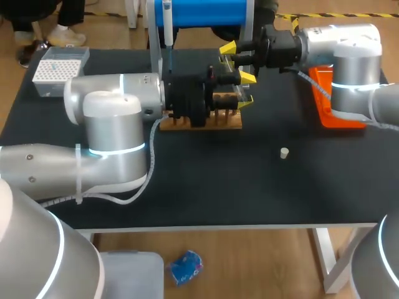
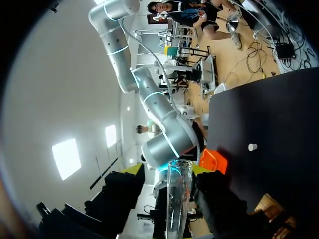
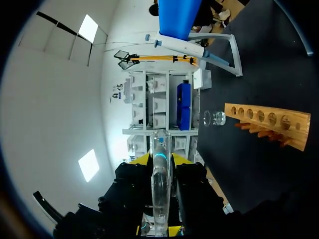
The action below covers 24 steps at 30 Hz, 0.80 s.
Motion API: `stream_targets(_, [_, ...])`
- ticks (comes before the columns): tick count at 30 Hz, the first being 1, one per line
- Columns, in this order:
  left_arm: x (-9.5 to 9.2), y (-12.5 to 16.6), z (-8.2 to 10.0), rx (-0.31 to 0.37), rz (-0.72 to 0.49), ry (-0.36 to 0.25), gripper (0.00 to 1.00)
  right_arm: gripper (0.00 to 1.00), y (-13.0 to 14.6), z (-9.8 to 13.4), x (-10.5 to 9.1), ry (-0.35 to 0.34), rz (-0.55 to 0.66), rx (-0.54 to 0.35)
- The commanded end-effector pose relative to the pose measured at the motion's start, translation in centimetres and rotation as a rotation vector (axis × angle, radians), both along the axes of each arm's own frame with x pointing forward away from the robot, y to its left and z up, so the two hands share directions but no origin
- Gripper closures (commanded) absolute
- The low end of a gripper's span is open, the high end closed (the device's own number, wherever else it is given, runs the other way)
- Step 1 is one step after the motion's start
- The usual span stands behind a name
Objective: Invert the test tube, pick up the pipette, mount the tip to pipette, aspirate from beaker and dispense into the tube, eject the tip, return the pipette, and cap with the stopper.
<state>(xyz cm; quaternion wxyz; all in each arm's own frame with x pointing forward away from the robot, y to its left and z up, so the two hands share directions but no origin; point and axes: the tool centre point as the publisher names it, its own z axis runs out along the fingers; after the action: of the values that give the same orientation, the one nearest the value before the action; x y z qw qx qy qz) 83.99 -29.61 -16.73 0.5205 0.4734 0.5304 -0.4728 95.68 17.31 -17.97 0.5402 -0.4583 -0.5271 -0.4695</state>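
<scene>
1. Nearest me, a small pale stopper (image 1: 283, 152) lies alone on the dark tabletop (image 1: 249, 193). It is on the near side of the wooden rack (image 1: 201, 122), off the rack's right end and well apart from it.
2. The left arm reaches in over the rack and hides part of it from above.
3. Over the rack's right end the two claws meet around the test tube (image 3: 160, 184).
   - The right claw (image 1: 238, 63) is clamped on the glass, both fingers pressed to its sides.
   - The left claw (image 2: 167, 172) stands wider than the tube. The tube passes between its fingers, but gaps seem to show, so I judge it is not gripping.
4. The tube's long axis runs crosswise to both pairs of fingers.
   - The open rim shows past the left claw's tips.
   - What looks like the rounded end shows past the right claw's tips.
   - Both claws are at the glass, so the inversion looks to turn on which one keeps hold while the tube swings end over end.
5. Room to swing is tight towards the rack and freer upward.
   - A glass beaker (image 3: 214, 118) sits just beside the rack's end.
   - The pipette (image 3: 179, 47) hangs on its stand beyond the rack.
6. Farther off, an orange tray (image 1: 330, 99) lies right of the rack and a tip box (image 1: 59, 68) sits far to its left, both clear of the swing.
</scene>
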Motion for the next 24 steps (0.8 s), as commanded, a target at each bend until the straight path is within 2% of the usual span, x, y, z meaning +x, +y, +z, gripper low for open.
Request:
stream_targets(1, [0.27,-0.18,-0.01,-0.001,-0.006,0.001,0.62,1.00,-0.05,0.05,0.01,-0.001,0.001,-0.002])
stream_targets(3, [0.20,-0.21,-0.01,-0.003,-0.008,0.000,0.62,1.00,-0.05,0.05,0.01,-0.001,0.001,-0.002])
stream_targets(4, [0.16,-0.22,0.00,-0.004,-0.009,-0.001,0.69,1.00,-0.05,0.05,0.01,-0.001,0.001,-0.002])
stream_targets(6, [0.14,-0.21,0.01,-0.005,-0.016,-0.007,0.78,1.00,-0.05,0.05,0.01,-0.001,0.001,-0.002])
stream_targets(7, [0.14,-0.18,0.02,-0.004,-0.026,-0.012,1.00,1.00,-0.05,0.05,0.01,-0.001,0.001,-0.002])
stream_targets(15, [0.02,-0.08,0.10,-0.003,-0.040,-0.014,1.00,1.00,-0.05,0.05,0.01,-0.001,0.001,-0.002])
stream_targets(16, [0.01,-0.08,0.09,-0.004,-0.040,-0.014,1.00,0.27,-0.05,0.05,0.01,-0.001,0.001,-0.002])
stream_targets(17, [-0.01,-0.08,0.08,-0.004,-0.043,-0.014,1.00,0.00,-0.05,0.05,0.01,-0.001,0.001,-0.002])
stream_targets(24, [-0.09,-0.02,0.13,-0.013,-0.049,-0.018,1.00,0.00,-0.05,0.05,0.01,-0.001,0.001,-0.002])
